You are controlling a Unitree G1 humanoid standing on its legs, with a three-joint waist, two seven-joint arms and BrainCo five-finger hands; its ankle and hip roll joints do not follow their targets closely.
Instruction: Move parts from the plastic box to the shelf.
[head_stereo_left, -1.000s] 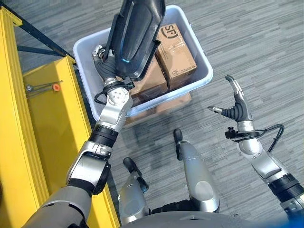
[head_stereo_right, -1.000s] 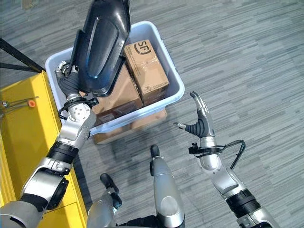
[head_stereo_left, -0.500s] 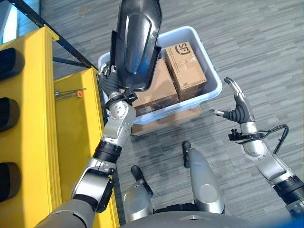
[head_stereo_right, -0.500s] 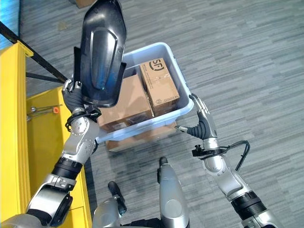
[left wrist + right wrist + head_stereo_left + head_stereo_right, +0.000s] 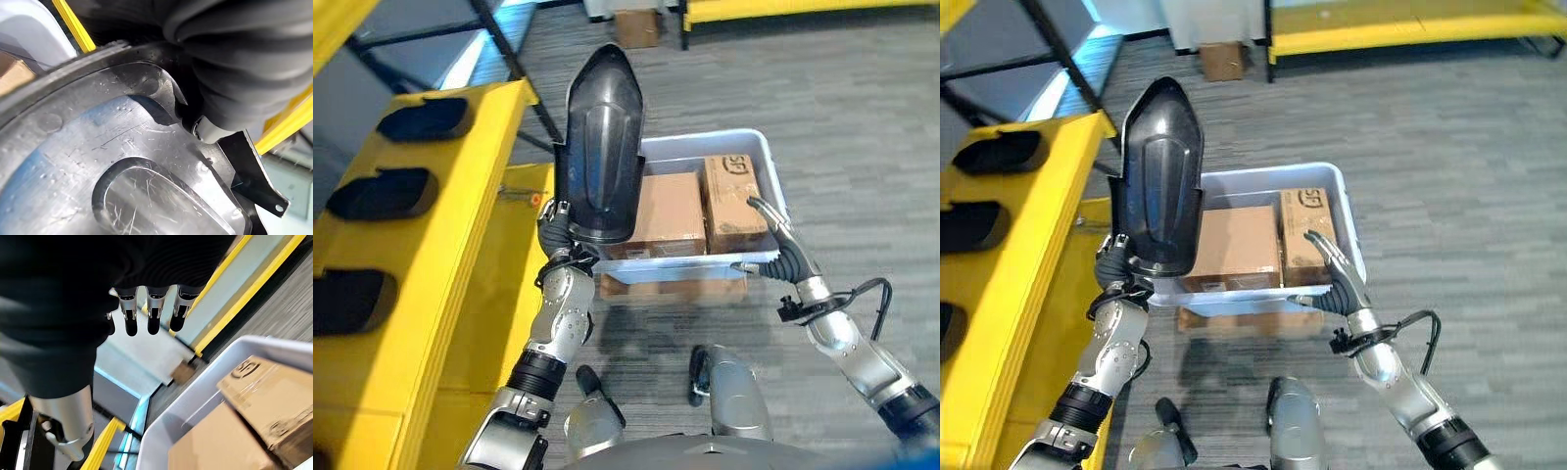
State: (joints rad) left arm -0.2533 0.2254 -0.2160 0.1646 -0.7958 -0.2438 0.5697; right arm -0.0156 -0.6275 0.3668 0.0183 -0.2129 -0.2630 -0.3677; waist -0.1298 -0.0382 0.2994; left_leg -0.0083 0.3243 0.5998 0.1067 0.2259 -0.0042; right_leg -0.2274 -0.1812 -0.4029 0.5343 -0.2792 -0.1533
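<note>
- The left hand [image 5: 556, 223] is clamped on the lower edge of a long black plastic part [image 5: 598, 157], holding it upright above the near left corner of the plastic box [image 5: 767, 166]
- The part stands just beside the yellow shelf [image 5: 431, 245], which has black plastic parts [image 5: 370, 193] along its top
- Two cardboard boxes [image 5: 668, 213] lie side by side in the plastic box, on the grey carpet floor [image 5: 862, 127]
- The right hand [image 5: 1332, 279] hangs over the box's near right rim, fingers [image 5: 152, 313] straight and apart, holding nothing
</note>
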